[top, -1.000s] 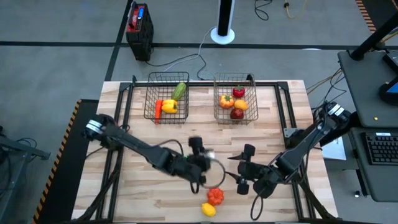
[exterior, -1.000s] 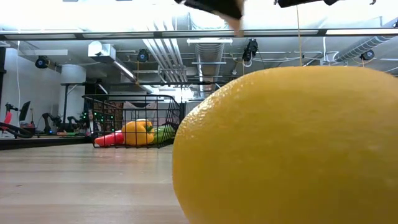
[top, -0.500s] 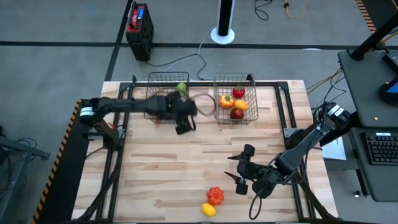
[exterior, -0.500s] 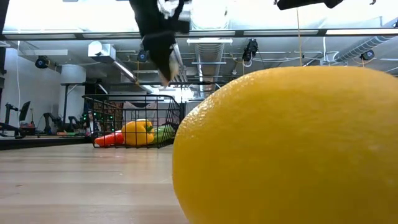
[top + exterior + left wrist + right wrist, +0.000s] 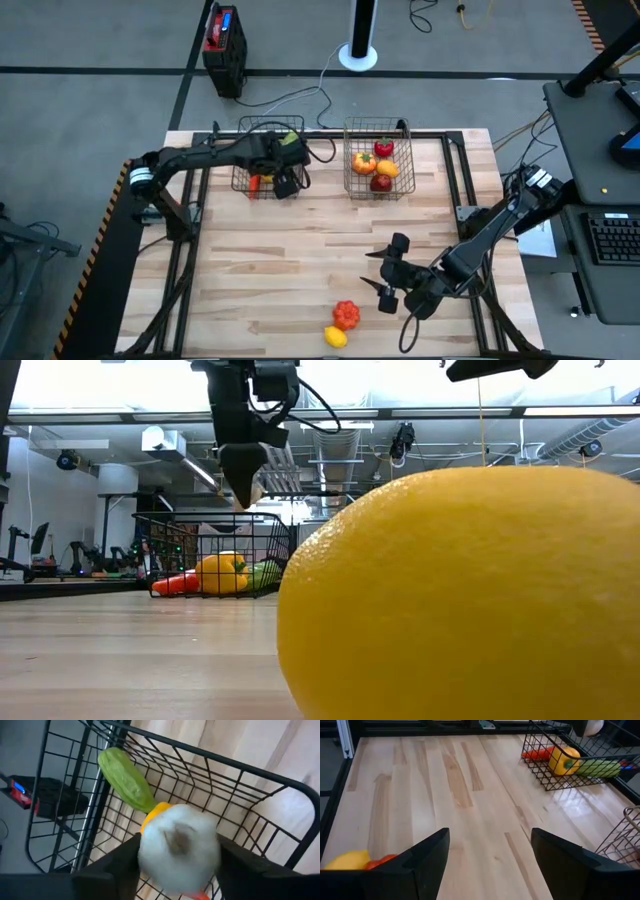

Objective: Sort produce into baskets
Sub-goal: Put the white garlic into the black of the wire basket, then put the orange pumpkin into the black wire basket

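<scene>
My left gripper (image 5: 284, 183) holds a white garlic bulb (image 5: 178, 849) over the left basket (image 5: 246, 183) at eleven o'clock (cucumber (image 5: 125, 779) inside); right gripper (image 5: 384, 273) hovers open beside the tomato (image 5: 346, 314) and lemon (image 5: 336, 337).

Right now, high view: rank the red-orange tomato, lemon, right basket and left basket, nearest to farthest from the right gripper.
From the right gripper, open over the near table:
1. Red-orange tomato, just toward the front edge, on the left arm's side.
2. Lemon, beside the tomato, closer to the front edge.
3. Right basket, at the far edge.
4. Left basket, far edge, under the left gripper.
</scene>
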